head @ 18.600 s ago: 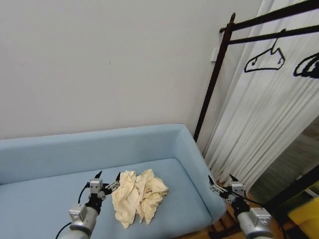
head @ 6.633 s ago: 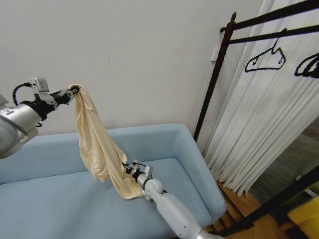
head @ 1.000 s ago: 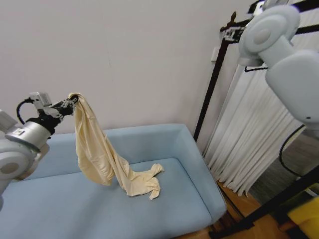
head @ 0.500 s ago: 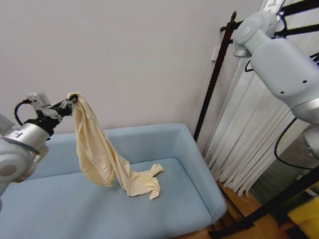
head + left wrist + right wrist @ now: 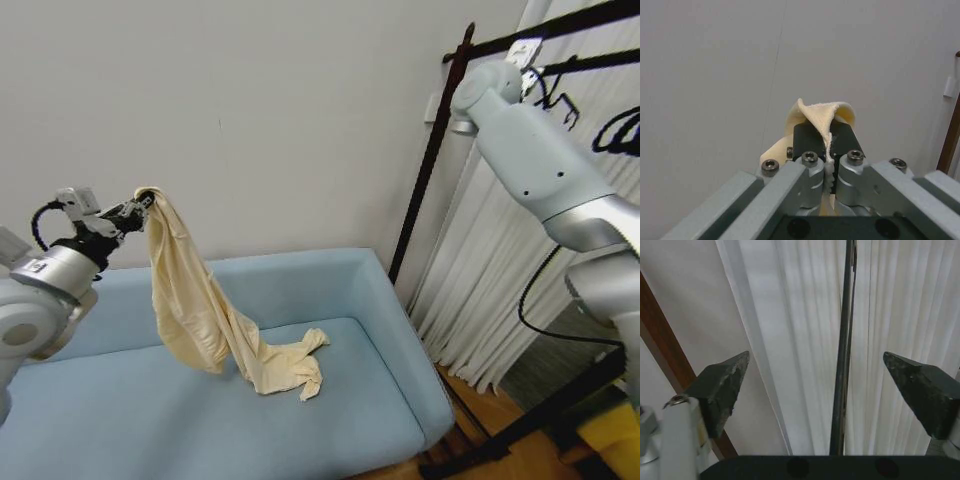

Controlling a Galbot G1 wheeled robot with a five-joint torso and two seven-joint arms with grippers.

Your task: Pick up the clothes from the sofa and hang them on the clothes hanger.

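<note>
A cream garment [image 5: 205,310] hangs from my left gripper [image 5: 143,204], which is raised at the left above the sofa and shut on the garment's top fold [image 5: 822,112]. The garment's lower end lies crumpled on the light blue sofa seat [image 5: 120,430]. In the left wrist view the left gripper [image 5: 830,170] pinches the cloth between its toothed jaws. My right arm reaches up to the dark clothes rack [image 5: 432,150]; the right gripper [image 5: 548,88] is by a black hanger [image 5: 562,104]. The right gripper [image 5: 815,356] is open, with the thin black hanger [image 5: 844,340] between its fingers.
A second black hanger [image 5: 620,130] hangs further right on the rack rail. White curtains [image 5: 520,270] fall behind the rack. The brown rack post [image 5: 665,355] stands close to the right gripper. Wooden floor lies beyond the sofa's right arm [image 5: 400,330].
The right arm has risen to the rack, bringing its gripper to the black hanger. The left gripper has risen and lifted part of the garment off the sofa.
</note>
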